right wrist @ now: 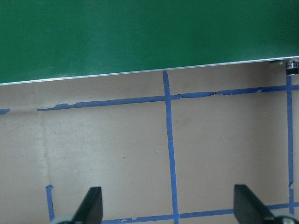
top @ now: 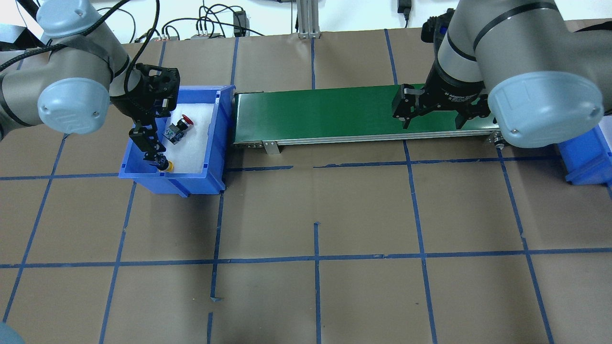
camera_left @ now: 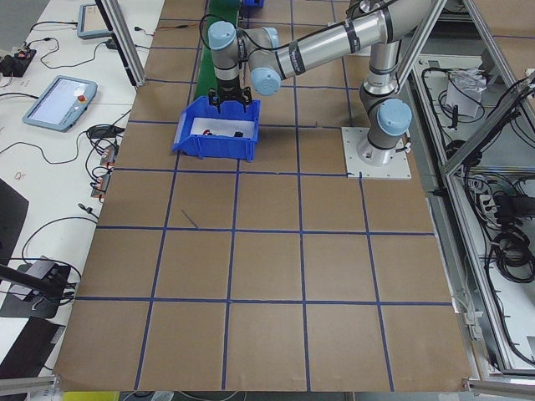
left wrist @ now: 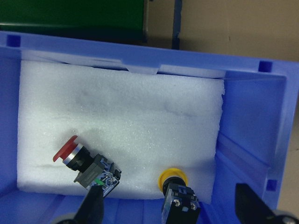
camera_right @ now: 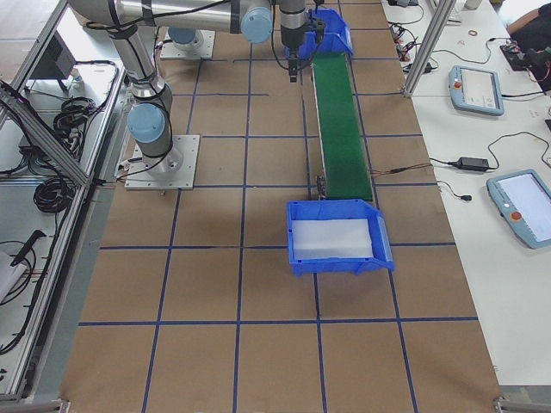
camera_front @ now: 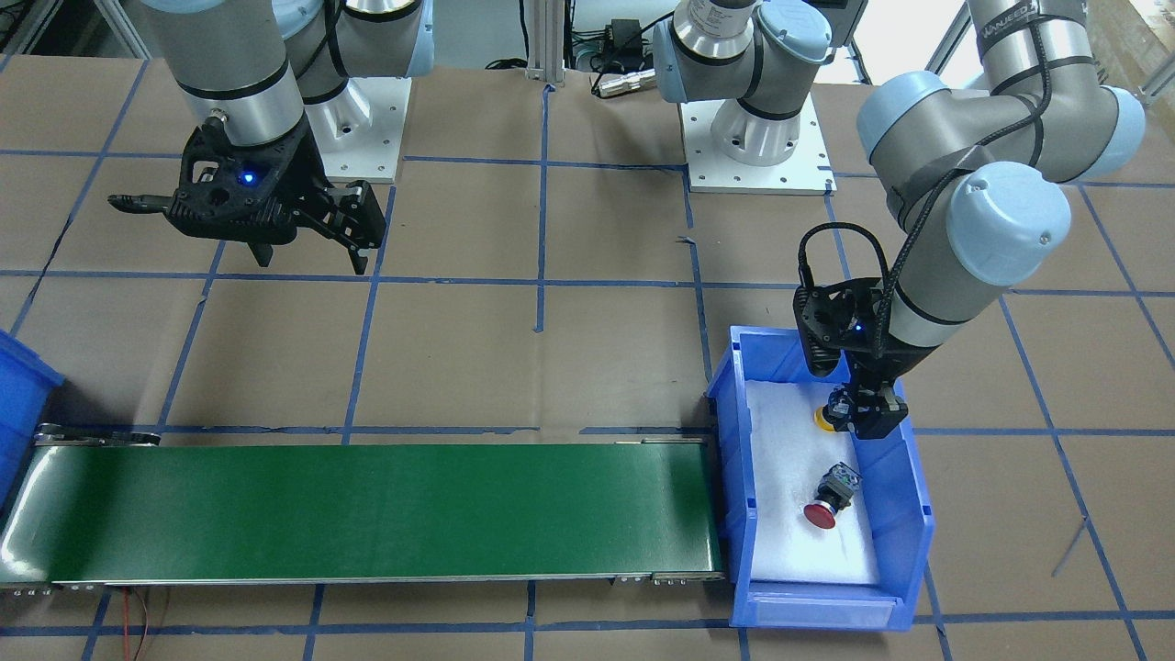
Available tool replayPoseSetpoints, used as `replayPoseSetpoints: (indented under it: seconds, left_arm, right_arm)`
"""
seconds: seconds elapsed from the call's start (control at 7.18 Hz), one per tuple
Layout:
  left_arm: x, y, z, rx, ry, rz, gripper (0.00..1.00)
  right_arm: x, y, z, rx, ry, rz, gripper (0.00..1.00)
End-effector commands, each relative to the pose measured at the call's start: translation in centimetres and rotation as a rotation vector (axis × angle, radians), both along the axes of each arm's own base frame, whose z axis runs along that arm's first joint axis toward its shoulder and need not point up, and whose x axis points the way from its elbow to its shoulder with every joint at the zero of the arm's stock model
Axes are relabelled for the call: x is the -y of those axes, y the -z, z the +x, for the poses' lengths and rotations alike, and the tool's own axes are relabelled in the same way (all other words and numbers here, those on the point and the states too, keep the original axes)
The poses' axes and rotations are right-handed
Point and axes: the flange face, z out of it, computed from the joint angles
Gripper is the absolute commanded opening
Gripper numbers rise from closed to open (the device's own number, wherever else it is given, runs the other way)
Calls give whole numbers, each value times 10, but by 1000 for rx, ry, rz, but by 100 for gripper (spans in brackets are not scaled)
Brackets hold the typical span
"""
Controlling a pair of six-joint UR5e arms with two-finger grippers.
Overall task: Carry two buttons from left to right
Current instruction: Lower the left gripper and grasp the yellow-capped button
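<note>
The yellow button (left wrist: 173, 178) lies on white foam in the blue bin (camera_front: 826, 608) on my left side. My left gripper (left wrist: 173, 207) is above that bin and open, its fingers (left wrist: 92, 206) wide apart on either side of the yellow button without touching it. The red button (left wrist: 70, 149) lies on its side a little away on the foam; it also shows in the front view as the red button (camera_front: 824, 505). My right gripper (top: 430, 113) hangs open and empty above the table beside the near edge of the green conveyor belt (top: 325, 110).
A second blue bin (camera_right: 336, 256) lined with white foam stands at the belt's right end. The belt runs between the two bins. Brown paper with blue tape lines covers the table (top: 315, 215).
</note>
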Motion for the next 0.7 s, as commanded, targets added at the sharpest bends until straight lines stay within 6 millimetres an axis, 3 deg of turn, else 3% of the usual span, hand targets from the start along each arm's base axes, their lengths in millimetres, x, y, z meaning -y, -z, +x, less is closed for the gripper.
replayPoseSetpoints:
  seconds: [0.0,0.28,0.42,0.56]
  left_arm:
    - [-5,15,18,-6,46,27,100]
    - [-8,26,18,-6,48,48,100]
    - [-2,21,28,2,33,32,100]
    - [-8,33,29,1,29,51,99]
  right_arm:
    - [0,-1,1,0,-1,-2,100]
    - [0,-3,0,0,0,-5,100]
    - [0,-3,0,0,0,-5,100]
    - [-1,-2,0,0,0,-4,100]
